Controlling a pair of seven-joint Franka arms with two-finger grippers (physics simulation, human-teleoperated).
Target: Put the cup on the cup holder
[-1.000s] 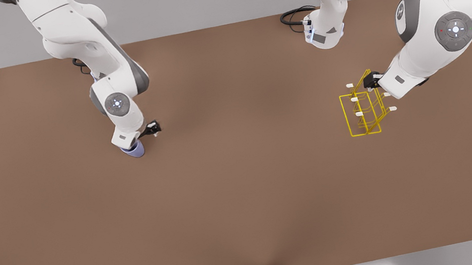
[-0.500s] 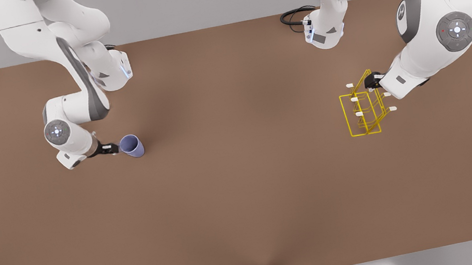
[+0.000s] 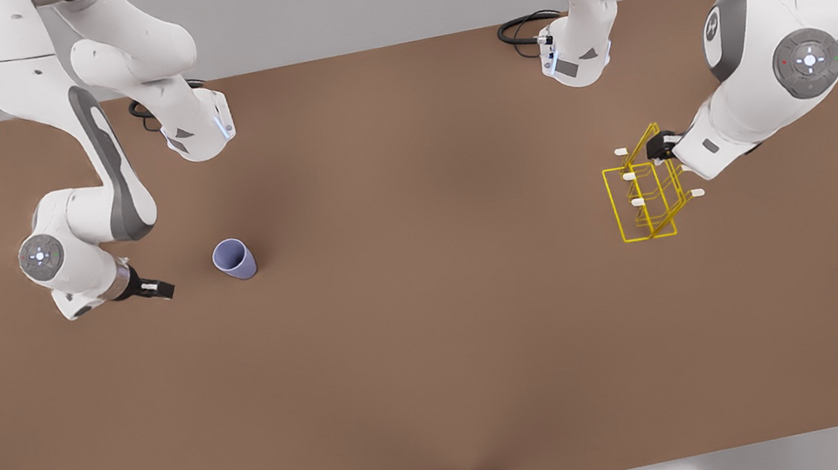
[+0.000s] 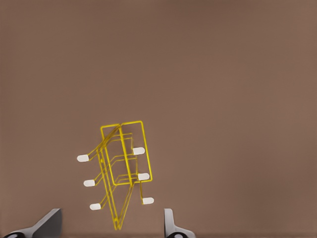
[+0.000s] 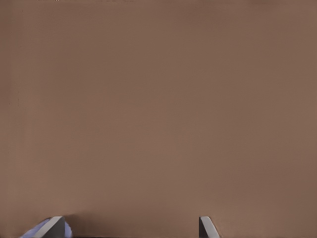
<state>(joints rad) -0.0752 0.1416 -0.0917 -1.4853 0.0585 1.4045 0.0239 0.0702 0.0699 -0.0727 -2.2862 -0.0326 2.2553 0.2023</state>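
Your small lavender-blue tapered cup (image 3: pixel 233 259) stands upright and free on the brown table (image 3: pixel 436 334) at the front view's centre left, just beside the right gripper (image 3: pixel 158 290), whose fingers are spread and empty; a sideways approach from there could knock it over or push it away. At the front view's right, the left gripper (image 3: pixel 655 147) hangs with parted fingers at the top of the yellow thin-wire cup holder (image 3: pixel 646 190) and could tip it. Whether it touches the wire is hard to tell.
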